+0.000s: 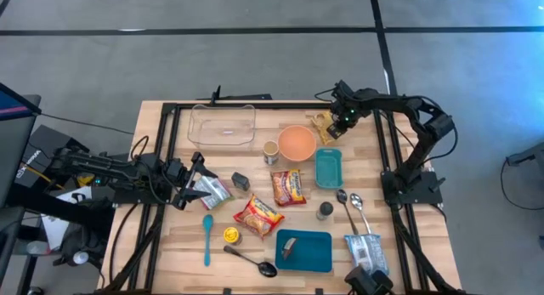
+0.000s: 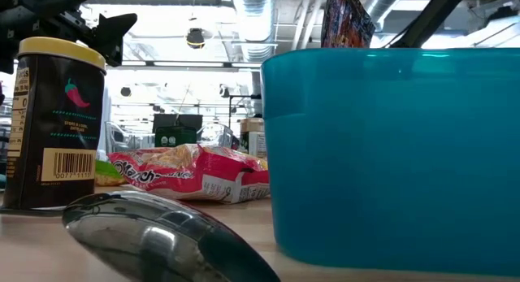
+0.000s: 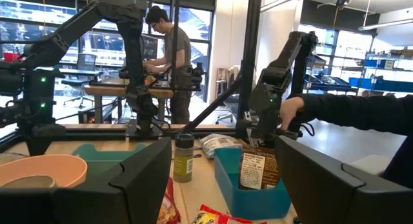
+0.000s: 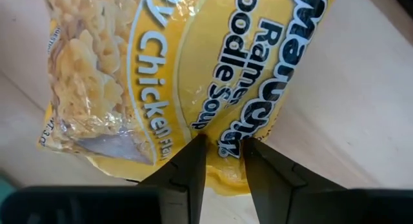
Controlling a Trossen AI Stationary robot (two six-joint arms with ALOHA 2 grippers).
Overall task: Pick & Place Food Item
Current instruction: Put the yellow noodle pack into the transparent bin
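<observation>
A yellow chicken ramen noodle soup packet (image 4: pixel 181 62) sits at the table's far side, beside the orange bowl (image 1: pixel 297 142); the high view shows it as a small yellow packet (image 1: pixel 320 125). My right gripper (image 4: pixel 222 166) reaches down to it (image 1: pixel 340 118) and is shut on its edge. My left gripper (image 1: pixel 191 183) waits at the table's left, open, with nothing between its fingers (image 3: pixel 226 153). A silver packet (image 1: pixel 214 191) lies just beyond it. My right gripper pinches the yellow packet's edge (image 4: pixel 222 143), by the word "Soup", between its two fingers (image 4: pixel 187 179). The fingers come from above, pointing down. The rest of the packet spreads out over the wooden table beyond them. I cannot tell whether it is lifted clear.
A clear tub (image 1: pixel 223 125), a small teal container (image 1: pixel 329 169), two red noodle packets (image 1: pixel 287 186), a pepper shaker (image 1: pixel 325 212), spoons (image 1: pixel 350 210) and a large teal tray (image 1: pixel 319 259) fill the table's middle and near side. A person's sleeved arm (image 3: pixel 361 111) shows beyond the table.
</observation>
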